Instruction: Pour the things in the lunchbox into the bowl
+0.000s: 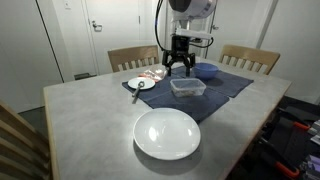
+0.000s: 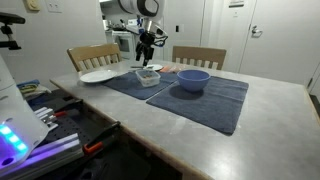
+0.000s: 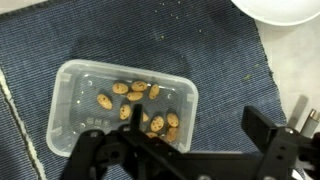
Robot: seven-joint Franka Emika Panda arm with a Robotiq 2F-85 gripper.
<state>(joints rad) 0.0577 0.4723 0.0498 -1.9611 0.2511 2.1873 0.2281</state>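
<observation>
Wrist view, jaws wide open above lunchbox

1. Table: a cloth lies spread on it.
2. Lunchbox: rests on the cloth, with small pieces lying inside it.
3. Bowl: on a second cloth, near the lunchbox but not touching it.
4. Gripper: hangs above the lunchbox, clear of it.
5. Large dish: on bare table, in front of the cloth.
6. Small plate: at the cloth's edge, beside the lunchbox.
7. Chairs: behind the table's far edge.
</observation>
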